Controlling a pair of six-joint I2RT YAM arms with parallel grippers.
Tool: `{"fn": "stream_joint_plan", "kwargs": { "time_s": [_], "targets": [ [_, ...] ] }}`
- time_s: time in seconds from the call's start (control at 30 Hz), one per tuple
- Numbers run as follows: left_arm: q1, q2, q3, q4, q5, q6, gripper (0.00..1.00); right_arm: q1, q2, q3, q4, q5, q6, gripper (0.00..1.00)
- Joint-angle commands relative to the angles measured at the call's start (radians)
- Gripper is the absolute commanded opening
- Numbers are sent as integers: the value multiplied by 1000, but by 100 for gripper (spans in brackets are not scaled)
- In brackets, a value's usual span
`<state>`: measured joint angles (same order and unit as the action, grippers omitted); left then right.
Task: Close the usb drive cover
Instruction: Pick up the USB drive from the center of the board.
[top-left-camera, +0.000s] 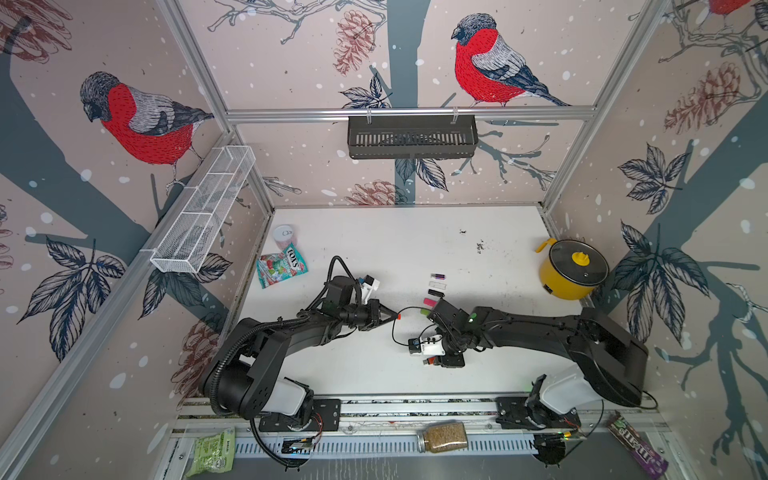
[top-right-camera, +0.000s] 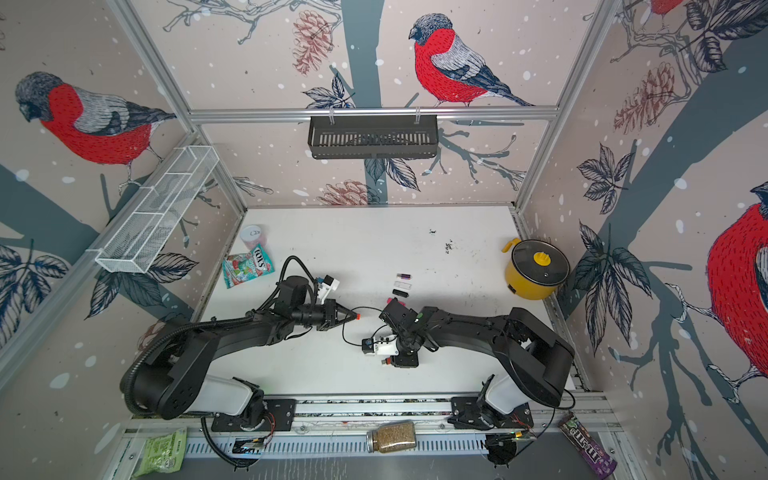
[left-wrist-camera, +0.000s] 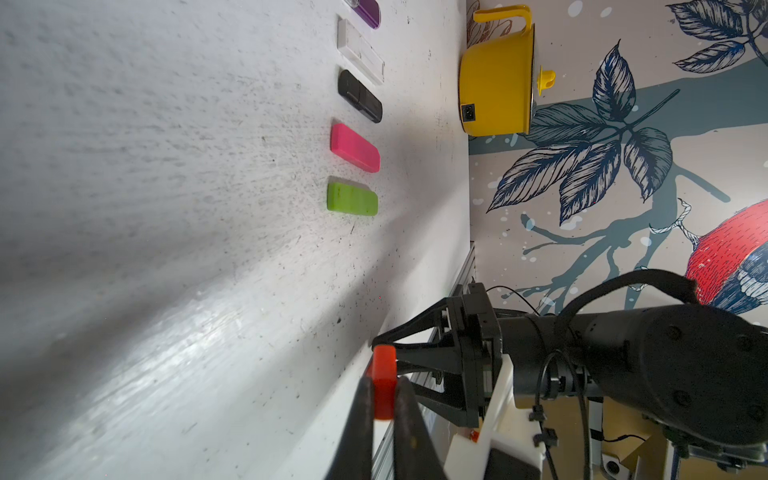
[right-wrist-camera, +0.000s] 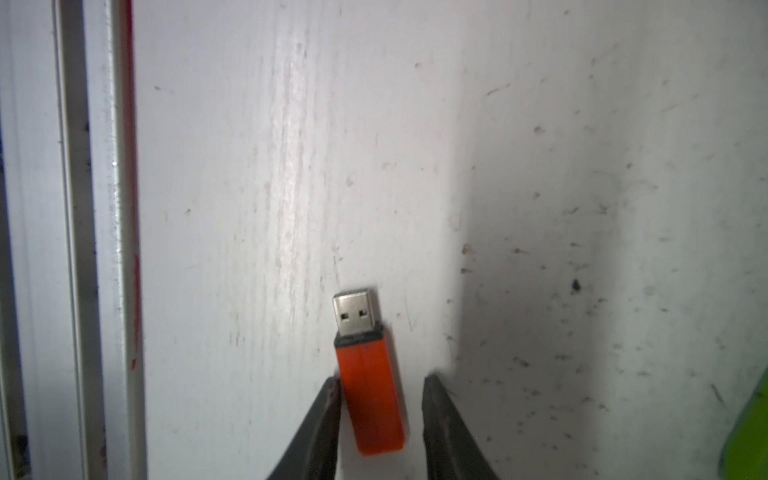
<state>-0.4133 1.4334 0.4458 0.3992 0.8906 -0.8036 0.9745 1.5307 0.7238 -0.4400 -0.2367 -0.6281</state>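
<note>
Drive (right-wrist-camera: 368, 386) btwn right tool (right-wrist-camera: 382, 380); cover (left-wrist-camera: 383, 390) in left tool (left-wrist-camera: 383, 380).

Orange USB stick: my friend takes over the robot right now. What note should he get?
Left end effector: shut on the small orange plastic cap.
Right end effector: open, jaws either side of the orange plastic USB stick; one touches it, the other shows a gap.
Done: cap picked up.
Left: grip the stick, line up the cap, push it over the bare metal plug.
</note>
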Motion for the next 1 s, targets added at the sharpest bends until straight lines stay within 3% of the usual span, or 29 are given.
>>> {"fn": "stream_joint_plan", "kwargs": {
  "time_s": [0.0,0.37,0.7,0.97],
  "targets": [
    [1,1,7,13,18,16,7,1,19,-26,-89,105,-5,32],
    [1,-4,5,16,19,15,7,0,-20,-26,-69,84,7,18],
    [-22,19,11,46,48,1,7,-90,-163,-24,129,-78,88,18],
    [-44,37,25,56,63,1,7,-113,-154,-11,275,-144,150,19]
  ]
}}
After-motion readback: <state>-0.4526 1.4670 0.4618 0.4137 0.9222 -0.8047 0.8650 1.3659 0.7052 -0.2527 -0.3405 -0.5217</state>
